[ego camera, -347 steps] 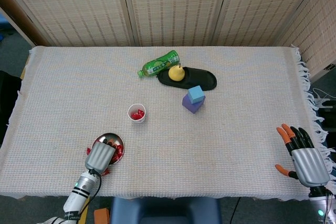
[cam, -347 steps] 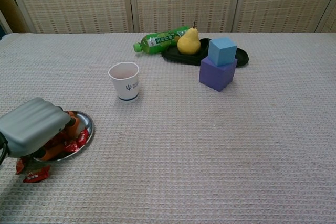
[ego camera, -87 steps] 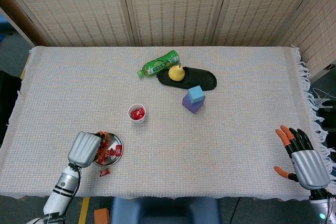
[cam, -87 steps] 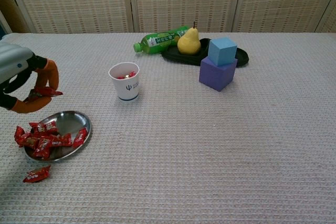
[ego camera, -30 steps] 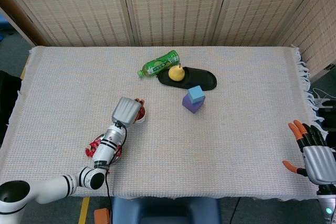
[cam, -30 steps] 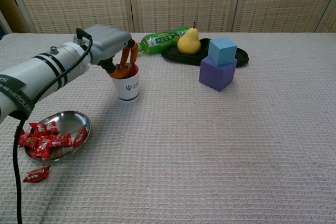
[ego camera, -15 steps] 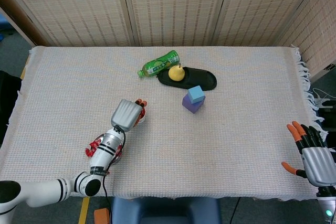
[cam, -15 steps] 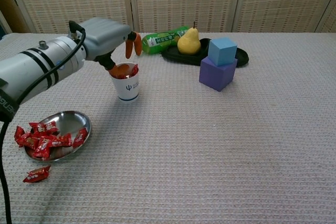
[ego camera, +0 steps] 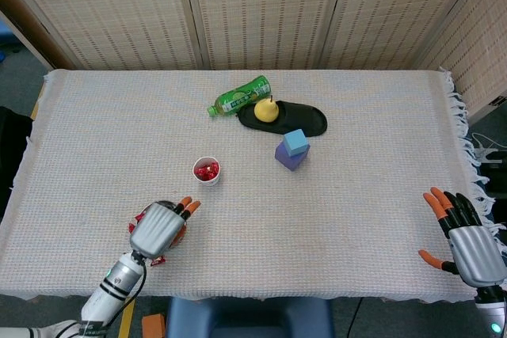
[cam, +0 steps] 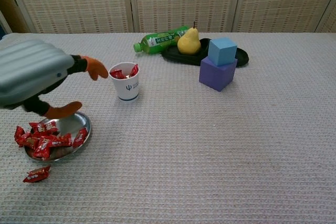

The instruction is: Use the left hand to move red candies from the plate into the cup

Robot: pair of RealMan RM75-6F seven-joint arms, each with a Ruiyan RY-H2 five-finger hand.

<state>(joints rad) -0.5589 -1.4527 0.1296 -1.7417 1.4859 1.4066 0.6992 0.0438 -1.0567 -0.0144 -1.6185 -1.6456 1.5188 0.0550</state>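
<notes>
though crinkly-wrapped, candies (cam: 44,140) on round metal plate (cam: 79,120)

Your left hand (ego camera: 161,227) hovers over the plate (ego camera: 143,216) with fingers spread, holding nothing. Red candies (ego camera: 207,170) sit inside the cup (ego camera: 207,171), up and right of that hand. Your right hand (ego camera: 466,241) rests open near the table's (ego camera: 356,195) right edge, well apart from everything.

cup (cam: 125,81) centre-left, candies (cam: 124,72) in it | plate (cam: 79,121) near-left of cup, left hand (cam: 32,76) over it | one stray candy (cam: 37,173) on cloth just near of plate | bottle (cam: 159,40), pear (cam: 189,41) on tray (cam: 243,57), stacked blocks (cam: 219,62) far right of cup | right hand (ego camera: 469,241) near-right edge
</notes>
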